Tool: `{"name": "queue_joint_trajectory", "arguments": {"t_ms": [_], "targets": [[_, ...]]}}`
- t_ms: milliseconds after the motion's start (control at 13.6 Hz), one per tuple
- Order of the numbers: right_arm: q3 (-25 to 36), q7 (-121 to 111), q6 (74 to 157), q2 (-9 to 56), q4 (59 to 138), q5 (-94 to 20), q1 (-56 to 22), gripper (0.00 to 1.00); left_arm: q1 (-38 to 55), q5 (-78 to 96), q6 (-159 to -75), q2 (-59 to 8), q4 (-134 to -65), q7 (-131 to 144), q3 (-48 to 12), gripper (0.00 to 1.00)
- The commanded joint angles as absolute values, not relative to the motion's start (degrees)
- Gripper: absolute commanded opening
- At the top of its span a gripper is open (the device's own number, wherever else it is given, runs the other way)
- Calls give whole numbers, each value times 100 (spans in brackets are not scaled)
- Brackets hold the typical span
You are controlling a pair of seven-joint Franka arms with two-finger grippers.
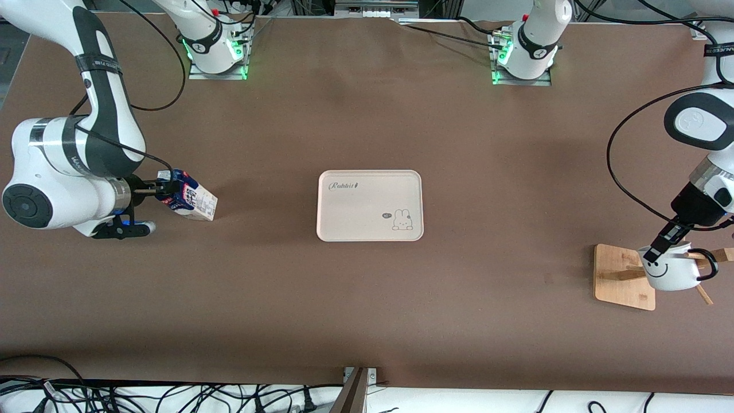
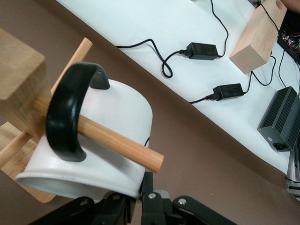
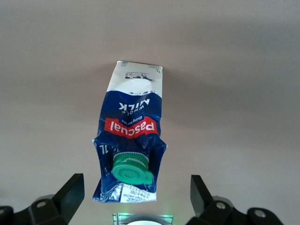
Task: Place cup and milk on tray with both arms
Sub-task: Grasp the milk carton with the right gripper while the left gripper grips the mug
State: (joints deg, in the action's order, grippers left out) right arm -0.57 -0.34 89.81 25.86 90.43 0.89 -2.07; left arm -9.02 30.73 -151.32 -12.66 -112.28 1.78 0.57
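Observation:
The milk [image 1: 194, 201] stands upright on the table near the right arm's end, its green cap toward my right gripper [image 1: 163, 189]. In the right wrist view the carton [image 3: 131, 136] has its gable top between the gripper's [image 3: 136, 180] wide-open fingers, which do not touch it. The cup [image 1: 671, 272] hangs by its black handle on a wooden peg [image 2: 117, 140] of a rack at the left arm's end. My left gripper [image 1: 659, 246] is shut on the cup's [image 2: 108, 126] rim wall [image 2: 143, 187]. The cream tray [image 1: 355, 212] lies bare at the table's middle.
The rack's square wooden base [image 1: 622, 275] sits under the cup, with further pegs sticking out. Brown table surface lies between the tray and each arm. Beside the table's edge, power bricks [image 2: 201, 50] and cables lie on a white surface.

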Motion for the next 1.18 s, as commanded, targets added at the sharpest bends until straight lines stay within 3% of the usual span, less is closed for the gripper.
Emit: {"name": "queue_joint_trajectory", "arguments": {"t_ms": [0, 588, 1029, 1102], "targets": [[-79, -123, 9053, 2514, 9193, 44, -167, 100, -940, 3261, -14496, -1108, -11101, 97, 26, 0], [-79, -123, 9220, 2514, 9492, 35, -167, 100, -792, 2797, -13265, -993, -10487, 61, -26, 0], [-88, -114, 9369, 2505, 9712, 9, -167, 100, -747, 2312, -10849, -1011, -9300, 26, -158, 0], [-88, -114, 9369, 2505, 9712, 9, -167, 87, -756, 2320, -10515, -1011, -9151, 18, -158, 0]]}}
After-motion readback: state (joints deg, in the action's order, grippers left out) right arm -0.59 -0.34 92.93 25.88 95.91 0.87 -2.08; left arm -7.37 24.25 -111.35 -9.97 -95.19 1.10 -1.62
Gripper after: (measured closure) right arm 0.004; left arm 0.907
